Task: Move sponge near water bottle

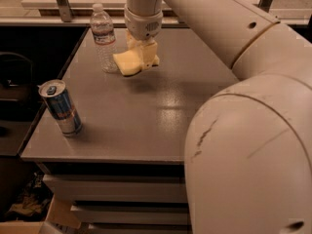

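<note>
Grey table (161,116), gripper (146,57) opening on sponge (124,63) (off surface), just beside water bottle (104,42), can (61,108) nr front corner

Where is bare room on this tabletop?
Bare grey tabletop between the blue-and-silver drink can and the right edge. Crowded at back left: the hand is releasing the pale yellow foam sponge beside the clear plastic water bottle.

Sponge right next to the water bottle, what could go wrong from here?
1. The pale yellow foam sponge, in the opening pincer, hangs close beside the clear ribbed plastic water bottle; drifting further toward it could tip that tall bottle.
2. The sponge seems to be above the grey table, with its shadow below it, so on release it may bounce or land askew.
</note>
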